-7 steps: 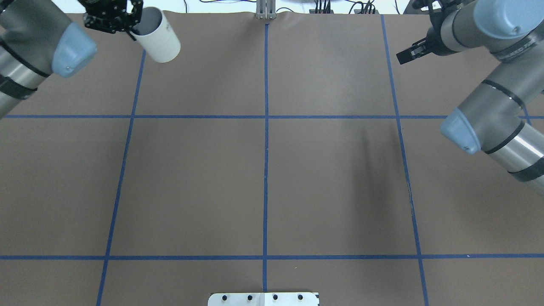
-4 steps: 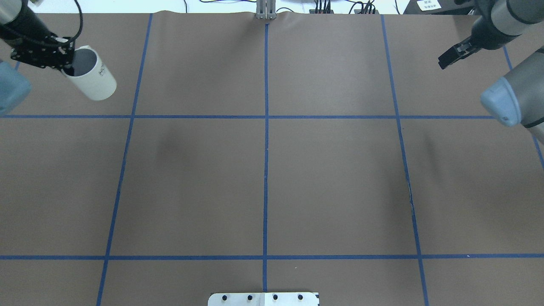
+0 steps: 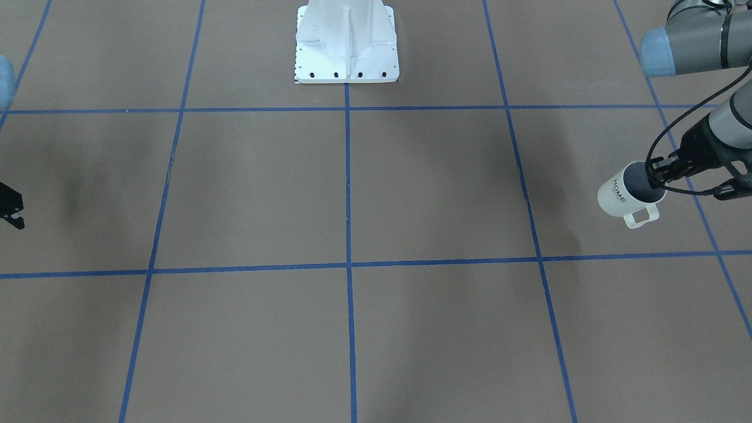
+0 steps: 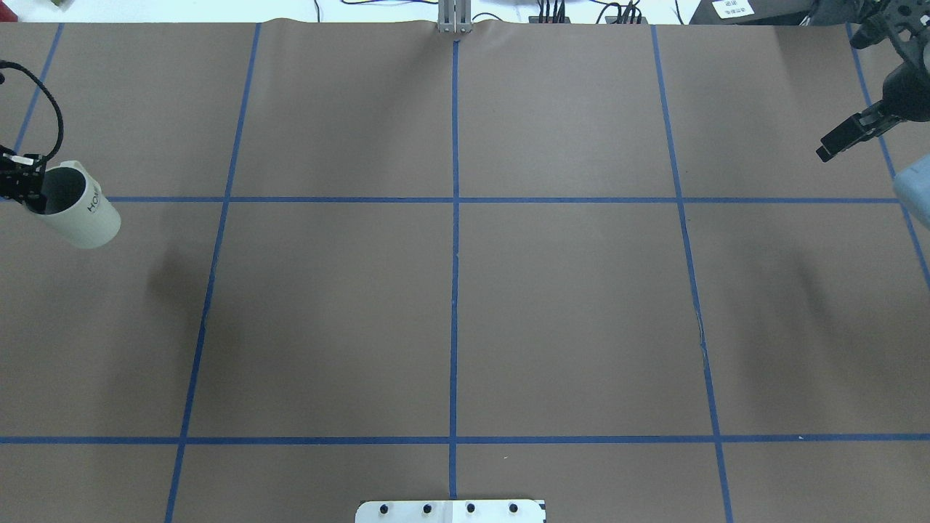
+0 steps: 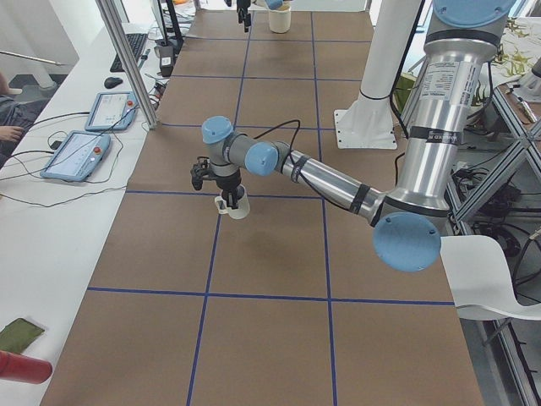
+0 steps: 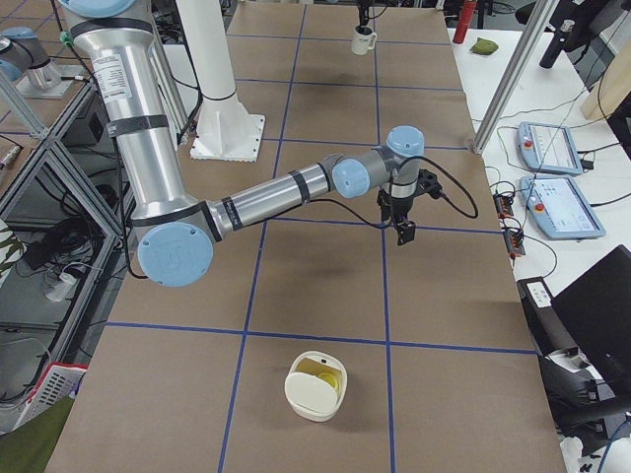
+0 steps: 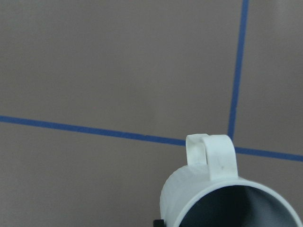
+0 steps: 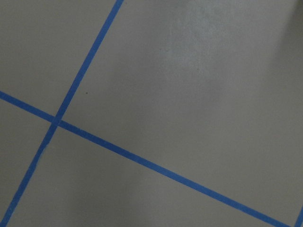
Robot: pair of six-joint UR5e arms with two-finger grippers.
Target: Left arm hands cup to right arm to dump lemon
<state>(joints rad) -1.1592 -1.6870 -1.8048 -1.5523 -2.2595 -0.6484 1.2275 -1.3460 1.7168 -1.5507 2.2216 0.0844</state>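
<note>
Both arms had swung outward; small white ceramic mug (image 4: 86, 218) lettered HOME went from 10 to 9 o'clock on the brown taped table (image 4: 450, 290). Right-end view, nearest, 6 o'clock: cream round container (image 6: 308, 399) with a yellow piece (image 6: 325, 373) inside. Beyond, black two-finger right gripper (image 6: 405, 235) hung empty over the table; could not tell finger gap. Farthest, 12 o'clock: left gripper (image 3: 658, 174) clamped the mug's rim, mug tilted, off the surface.

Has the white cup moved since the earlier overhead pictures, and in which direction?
Yes. Held by the left gripper, the cup went left and toward the robot: it crossed the left vertical tape line and now overlaps the far horizontal tape line.
</note>
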